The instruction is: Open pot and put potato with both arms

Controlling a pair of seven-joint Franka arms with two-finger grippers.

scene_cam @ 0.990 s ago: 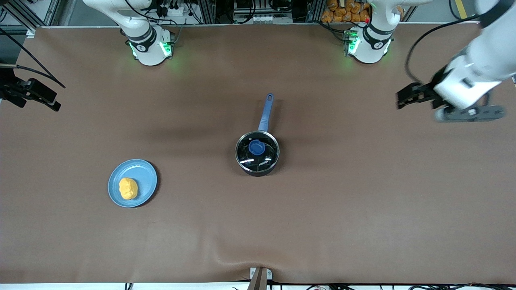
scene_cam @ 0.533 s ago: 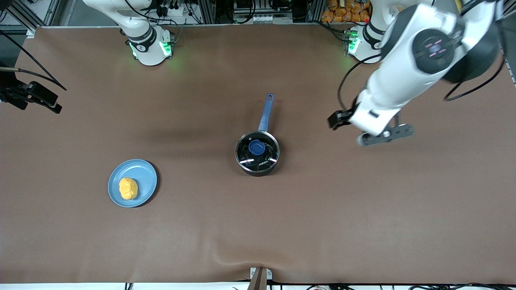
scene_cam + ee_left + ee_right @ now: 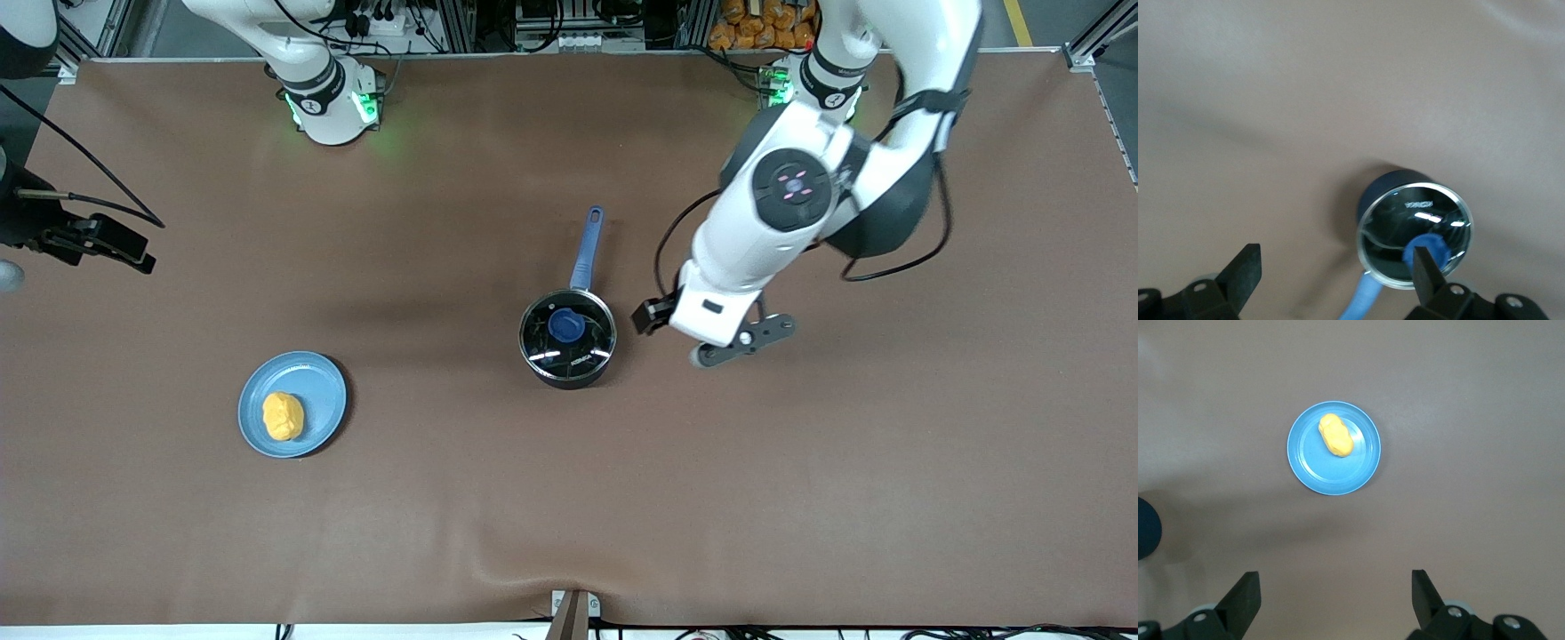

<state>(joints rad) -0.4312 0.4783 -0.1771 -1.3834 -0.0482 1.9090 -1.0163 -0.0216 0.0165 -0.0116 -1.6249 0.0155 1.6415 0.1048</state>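
The black pot (image 3: 567,348) stands mid-table with its glass lid on, blue knob (image 3: 566,325) on top and blue handle (image 3: 587,249) pointing toward the arm bases. The yellow-orange potato (image 3: 283,416) lies on a light-blue plate (image 3: 322,398) toward the right arm's end. My left gripper (image 3: 652,316) hangs open and empty in the air just beside the pot; its wrist view shows the pot (image 3: 1386,193), the knob (image 3: 1426,248) and the gripper (image 3: 1336,273). My right gripper (image 3: 124,249) hangs open and empty at the right arm's end; its wrist view shows the potato (image 3: 1335,435), the plate (image 3: 1345,470) and the gripper (image 3: 1335,595).
The brown mat (image 3: 800,462) covers the table. The two arm bases (image 3: 333,102) (image 3: 813,93) stand along the edge farthest from the front camera. A heap of orange-brown lumps (image 3: 765,22) lies off the table near the left base. A clamp (image 3: 573,613) sits at the near edge.
My left arm has swung in from the left arm's end of the table to just beside the pot. My right gripper has shifted slightly. Pot, lid and potato have not moved.
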